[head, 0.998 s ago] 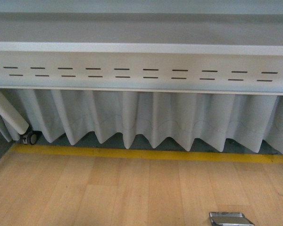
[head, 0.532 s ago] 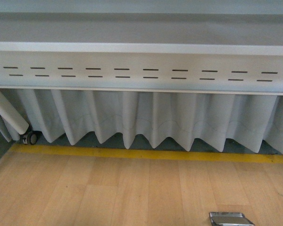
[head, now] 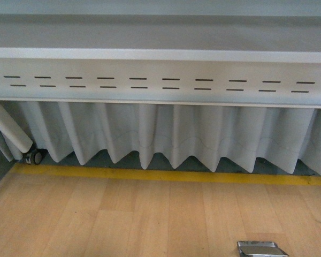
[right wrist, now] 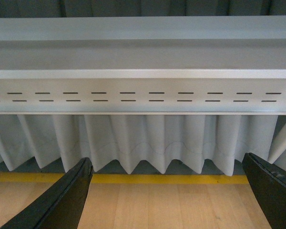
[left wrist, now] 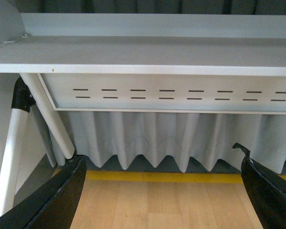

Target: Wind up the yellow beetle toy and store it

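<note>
Left gripper is wide open, black fingers spread far apart, holding nothing. Right gripper is the same: fingers wide apart, nothing held. Both are over the wood surface, facing a yellow strip along its far edge. Past the strip hangs a pleated grey curtain under a white slotted panel. A shiny metal piece lies on the wood at the near edge, right of centre in the front view. A white tube leans at far left with a caster beside its foot. The toy shows in no view, so I cannot tell where it is.
</note>
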{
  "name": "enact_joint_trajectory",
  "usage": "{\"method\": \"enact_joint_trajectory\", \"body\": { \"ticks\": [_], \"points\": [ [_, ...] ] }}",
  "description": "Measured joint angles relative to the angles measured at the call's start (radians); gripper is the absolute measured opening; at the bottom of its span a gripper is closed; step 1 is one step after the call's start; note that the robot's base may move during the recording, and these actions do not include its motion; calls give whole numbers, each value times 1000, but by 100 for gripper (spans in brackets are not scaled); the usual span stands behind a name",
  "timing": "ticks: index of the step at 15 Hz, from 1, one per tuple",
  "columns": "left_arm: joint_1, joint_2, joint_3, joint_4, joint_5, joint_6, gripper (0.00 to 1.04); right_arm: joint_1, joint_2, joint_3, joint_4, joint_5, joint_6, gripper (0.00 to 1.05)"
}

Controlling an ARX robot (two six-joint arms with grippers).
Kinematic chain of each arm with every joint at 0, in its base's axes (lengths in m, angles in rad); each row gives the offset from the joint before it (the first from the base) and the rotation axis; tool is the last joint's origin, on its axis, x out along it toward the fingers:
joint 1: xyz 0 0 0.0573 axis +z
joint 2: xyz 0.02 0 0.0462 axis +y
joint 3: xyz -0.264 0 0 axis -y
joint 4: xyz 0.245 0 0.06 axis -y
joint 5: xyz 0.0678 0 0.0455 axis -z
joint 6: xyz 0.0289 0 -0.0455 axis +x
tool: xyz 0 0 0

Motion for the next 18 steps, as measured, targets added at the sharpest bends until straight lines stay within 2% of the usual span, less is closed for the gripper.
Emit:
{"method": "enact_joint_trajectory", "body": {
  "ticks": [18],
  "points": [
    [0,0,0,0,-2,-1,98,0,0,0,1,-2,0,98]
  ]
}}
